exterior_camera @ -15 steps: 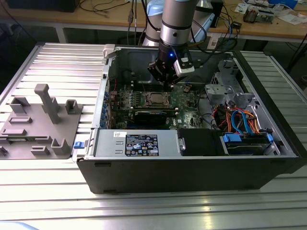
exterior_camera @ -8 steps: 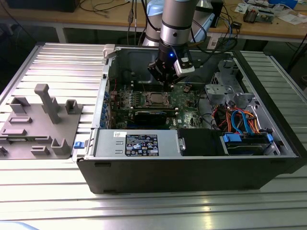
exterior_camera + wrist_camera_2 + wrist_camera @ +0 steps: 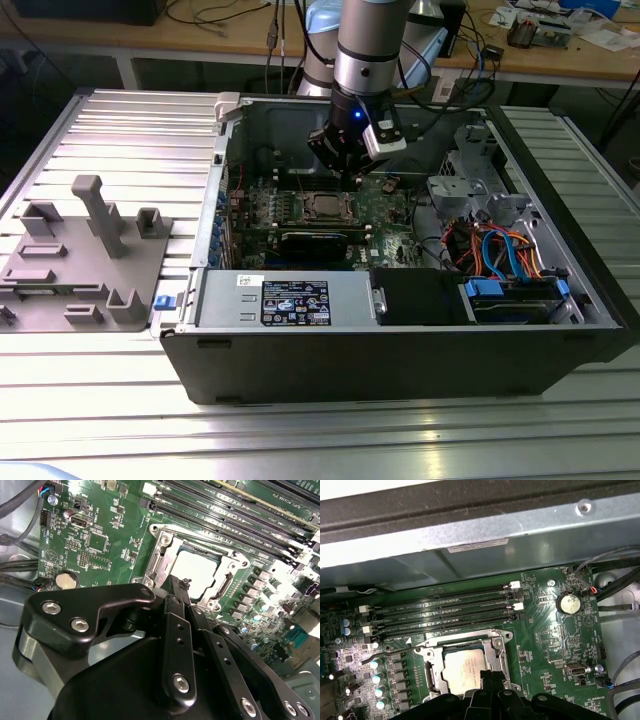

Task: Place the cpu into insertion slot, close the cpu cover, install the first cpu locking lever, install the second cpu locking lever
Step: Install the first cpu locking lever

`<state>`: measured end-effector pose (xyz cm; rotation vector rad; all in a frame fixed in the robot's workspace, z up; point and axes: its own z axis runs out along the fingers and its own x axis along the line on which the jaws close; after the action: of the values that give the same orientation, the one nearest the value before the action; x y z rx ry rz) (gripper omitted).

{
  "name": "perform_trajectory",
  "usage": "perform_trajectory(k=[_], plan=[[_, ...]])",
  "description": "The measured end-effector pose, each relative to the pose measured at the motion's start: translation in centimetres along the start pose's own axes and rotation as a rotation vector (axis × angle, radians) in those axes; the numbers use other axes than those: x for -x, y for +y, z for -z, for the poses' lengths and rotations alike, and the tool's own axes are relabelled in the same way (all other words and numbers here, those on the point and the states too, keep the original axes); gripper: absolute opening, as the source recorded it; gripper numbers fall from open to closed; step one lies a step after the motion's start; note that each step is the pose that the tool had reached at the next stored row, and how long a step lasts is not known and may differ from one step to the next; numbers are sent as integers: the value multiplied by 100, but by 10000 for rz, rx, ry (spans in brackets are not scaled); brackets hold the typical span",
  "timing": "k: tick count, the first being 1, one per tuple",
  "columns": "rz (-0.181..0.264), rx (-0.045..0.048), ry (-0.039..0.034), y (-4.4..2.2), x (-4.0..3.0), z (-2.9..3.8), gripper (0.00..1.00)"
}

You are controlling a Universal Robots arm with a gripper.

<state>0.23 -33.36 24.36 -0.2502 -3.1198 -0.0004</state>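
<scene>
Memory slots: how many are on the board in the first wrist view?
4. The memory slots lie side by side as long black parallel strips on the green board, between the case's metal wall and the cpu. None looks hidden.

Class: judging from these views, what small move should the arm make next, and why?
Probably edge the shut gripper toward the thin lever: the chip already lies under the lowered cover, while that lever seems unlatched.
</scene>
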Motion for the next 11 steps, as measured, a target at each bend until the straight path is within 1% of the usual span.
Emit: perform_trajectory(k=[11], plan=[[104, -2, 0, 0, 0, 0, 11]])
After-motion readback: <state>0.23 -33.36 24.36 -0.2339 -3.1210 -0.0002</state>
